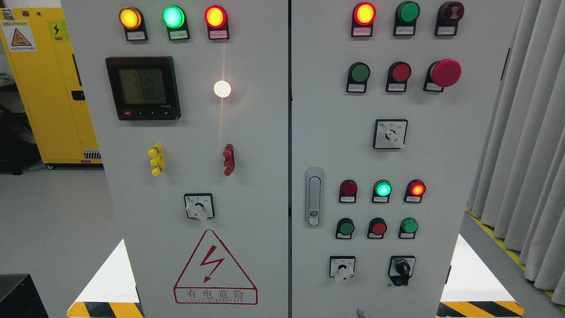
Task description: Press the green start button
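- Green start button [359, 73] on right door of control cabinet [247, 176], upper row, just left of red button [401, 72].
- Small grey tip [363, 313] at bottom edge, maybe a finger; can't tell hand state.
- Lower green lamp [382, 189] lit.

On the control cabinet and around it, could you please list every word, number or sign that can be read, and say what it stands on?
"有电危险": red lightning warning triangle on the left door.
"2224", "2224", "2222", faint: digital meter.
Lightning-bolt sign and warning triangle sign: yellow cabinet; their print is too small.
Small line under "有电危险": blurred.
White label plates under the lamps and buttons, and the selector switch markings: too small to read.
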You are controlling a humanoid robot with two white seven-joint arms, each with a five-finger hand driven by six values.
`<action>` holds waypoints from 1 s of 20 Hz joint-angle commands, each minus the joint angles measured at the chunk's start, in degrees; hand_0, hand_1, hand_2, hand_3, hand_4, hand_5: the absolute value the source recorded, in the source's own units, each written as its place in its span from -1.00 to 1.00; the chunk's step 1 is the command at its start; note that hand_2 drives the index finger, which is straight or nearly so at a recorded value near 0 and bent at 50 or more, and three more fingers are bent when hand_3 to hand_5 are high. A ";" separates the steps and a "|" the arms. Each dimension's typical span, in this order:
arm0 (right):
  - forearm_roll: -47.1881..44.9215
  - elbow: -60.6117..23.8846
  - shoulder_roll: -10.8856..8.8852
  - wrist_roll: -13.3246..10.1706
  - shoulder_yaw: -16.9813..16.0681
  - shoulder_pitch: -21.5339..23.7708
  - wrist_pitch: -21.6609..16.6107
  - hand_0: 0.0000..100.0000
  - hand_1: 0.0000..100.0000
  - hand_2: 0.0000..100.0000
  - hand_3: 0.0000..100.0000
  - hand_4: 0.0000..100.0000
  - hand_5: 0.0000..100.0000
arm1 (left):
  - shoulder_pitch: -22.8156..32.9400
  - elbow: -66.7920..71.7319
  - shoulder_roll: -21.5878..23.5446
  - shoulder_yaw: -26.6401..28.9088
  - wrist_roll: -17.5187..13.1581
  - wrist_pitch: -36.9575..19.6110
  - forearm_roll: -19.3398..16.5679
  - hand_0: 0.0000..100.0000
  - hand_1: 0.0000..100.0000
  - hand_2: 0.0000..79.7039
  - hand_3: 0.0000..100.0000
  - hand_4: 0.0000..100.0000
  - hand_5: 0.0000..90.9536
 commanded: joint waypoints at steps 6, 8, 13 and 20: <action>5.11 -0.02 1.58 -0.17 -1.18 -0.88 -0.49 -0.38 0.21 -1.00 -0.56 -0.42 -0.59 | 0.00 0.00 0.00 0.00 0.03 -0.05 0.00 -0.76 0.11 -1.00 -1.00 -1.00 -1.00; 18.42 0.59 1.49 -2.44 -6.08 -2.89 -0.75 -0.39 0.35 -1.00 -0.31 -0.11 -0.33 | 0.00 0.00 0.00 0.00 0.03 -0.05 0.00 -0.76 0.11 -1.00 -1.00 -1.00 -1.00; 46.76 0.60 1.76 -9.05 -13.13 -7.65 -3.30 -0.22 0.59 -1.00 0.52 0.79 0.80 | 0.00 0.00 0.00 0.00 0.03 -0.05 0.00 -0.76 0.11 -1.00 -1.00 -1.00 -1.00; 65.33 -0.46 1.85 -7.83 -13.32 -13.62 -2.86 0.09 0.73 -1.00 0.78 0.88 0.86 | 0.00 0.00 0.00 0.00 0.03 -0.05 0.00 -0.76 0.11 -1.00 -1.00 -1.00 -1.00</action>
